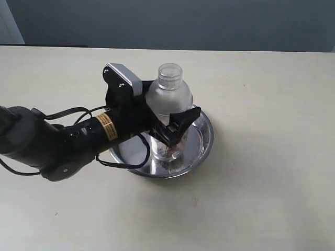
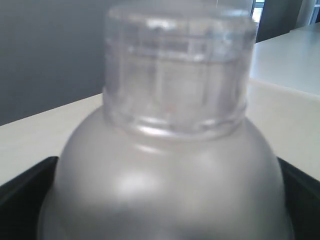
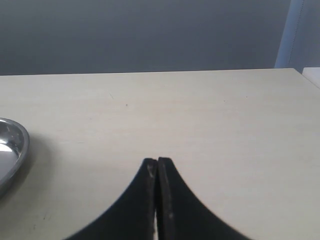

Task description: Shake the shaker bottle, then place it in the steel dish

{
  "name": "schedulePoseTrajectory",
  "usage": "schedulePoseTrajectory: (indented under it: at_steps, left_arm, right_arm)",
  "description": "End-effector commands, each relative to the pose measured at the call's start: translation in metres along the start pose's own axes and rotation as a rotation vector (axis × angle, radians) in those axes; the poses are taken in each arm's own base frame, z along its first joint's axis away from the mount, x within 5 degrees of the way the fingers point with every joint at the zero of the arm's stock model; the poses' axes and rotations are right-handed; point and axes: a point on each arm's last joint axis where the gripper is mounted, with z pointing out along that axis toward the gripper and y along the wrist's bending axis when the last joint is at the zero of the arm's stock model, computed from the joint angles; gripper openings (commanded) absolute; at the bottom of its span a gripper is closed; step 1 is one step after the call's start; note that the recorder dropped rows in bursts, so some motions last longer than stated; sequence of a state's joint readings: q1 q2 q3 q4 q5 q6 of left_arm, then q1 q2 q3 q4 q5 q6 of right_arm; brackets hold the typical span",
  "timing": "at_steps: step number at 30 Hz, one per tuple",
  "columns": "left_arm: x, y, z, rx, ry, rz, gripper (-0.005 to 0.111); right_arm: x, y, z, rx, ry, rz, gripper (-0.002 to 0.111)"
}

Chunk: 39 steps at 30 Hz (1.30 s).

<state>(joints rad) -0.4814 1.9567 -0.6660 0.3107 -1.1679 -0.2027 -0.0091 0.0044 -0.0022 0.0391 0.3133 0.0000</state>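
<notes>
1. Exterior view: the shaker bottle (image 1: 168,99) stands upright inside the rim of the steel dish (image 1: 207,137). Its long axis runs close to vertical.
2. Its small clear cap (image 1: 170,76) points straight up. The base is down in the dish, towards the near side of the flat bottom.
3. A little reddish-brown grain (image 1: 172,150) shows low in the clear body, just above the base.
4. From this view I cannot tell whether the base rests on the steel or hangs just above it.
5. The left hand (image 1: 172,112) reaches in from the left of the view on its dark arm (image 1: 52,141). It is open around the bottle below the frosted shoulder, one black finger (image 1: 180,125) across the near side and the other behind.
6. The dish sits near the middle of the pale worktop (image 1: 261,198).
7. Left wrist view: the bottle (image 2: 170,170) fills the picture, frosted dome below and ribbed clear cap (image 2: 177,70) above. The black fingers (image 2: 25,185) flank the dome at both edges, which agrees with an open hand.
8. Right wrist view: the right hand (image 3: 157,165) has its two black fingers pressed together with nothing between them. It hangs over bare worktop (image 3: 200,115).
9. In that same view only an edge of the dish (image 3: 20,145) shows, off to one side and well apart from the right hand.
</notes>
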Motion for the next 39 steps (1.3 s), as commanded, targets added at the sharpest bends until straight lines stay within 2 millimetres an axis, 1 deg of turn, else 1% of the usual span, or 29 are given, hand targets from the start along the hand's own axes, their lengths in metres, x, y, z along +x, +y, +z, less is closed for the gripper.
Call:
schedulePoseTrajectory:
  at_steps: [1, 7, 14, 21, 24, 26, 27, 28, 30, 31, 32, 33, 35, 39]
  left_arm:
    - [-0.014, 0.000, -0.002, -0.004, -0.028, 0.010, 0.105]
    - [-0.023, 0.001, -0.004, -0.005, -0.032, 0.027, 0.105]
    - [-0.043, -0.002, -0.009, -0.010, -0.065, 0.047, 0.105]
    - [-0.068, -0.004, -0.016, -0.032, -0.097, 0.088, 0.105]
    - [-0.083, -0.004, -0.023, -0.065, -0.097, 0.117, 0.102]
    - [-0.096, -0.004, -0.029, -0.096, -0.086, 0.139, 0.093]
    - [-0.104, -0.005, -0.034, -0.108, -0.081, 0.159, 0.084]
    - [-0.112, -0.007, -0.040, -0.117, -0.075, 0.180, 0.073]
    - [-0.127, -0.010, -0.051, -0.132, -0.066, 0.200, 0.046]
    - [-0.135, -0.012, -0.057, -0.143, -0.057, 0.208, 0.030]
    - [-0.142, -0.013, -0.064, -0.153, -0.049, 0.216, 0.017]
    - [-0.148, -0.015, -0.071, -0.164, -0.040, 0.231, 0.001]
    - [-0.159, -0.018, -0.083, -0.182, -0.022, 0.270, 0.002]
    - [-0.178, -0.023, -0.112, -0.233, -0.004, 0.243, 0.002]
  right_arm:
    - [0.000, 0.000, 0.000, 0.000, -0.010, -0.001, -0.001]
    - [0.000, 0.000, 0.000, 0.000, -0.010, -0.001, -0.001]
    - [0.000, 0.000, 0.000, 0.000, -0.010, -0.001, -0.001]
    - [0.000, 0.000, 0.000, 0.000, -0.010, -0.001, -0.001]
    - [0.000, 0.000, 0.000, 0.000, -0.010, -0.001, -0.001]
    - [0.000, 0.000, 0.000, 0.000, -0.010, -0.001, -0.001]
    - [0.000, 0.000, 0.000, 0.000, -0.010, -0.001, -0.001]
    - [0.000, 0.000, 0.000, 0.000, -0.010, -0.001, -0.001]
    - [0.000, 0.000, 0.000, 0.000, -0.010, -0.001, -0.001]
    - [0.000, 0.000, 0.000, 0.000, -0.010, -0.001, -0.001]
    - [0.000, 0.000, 0.000, 0.000, -0.010, -0.001, -0.001]
    - [0.000, 0.000, 0.000, 0.000, -0.010, -0.001, -0.001]
    - [0.000, 0.000, 0.000, 0.000, -0.010, -0.001, -0.001]
    - [0.000, 0.000, 0.000, 0.000, -0.010, -0.001, -0.001]
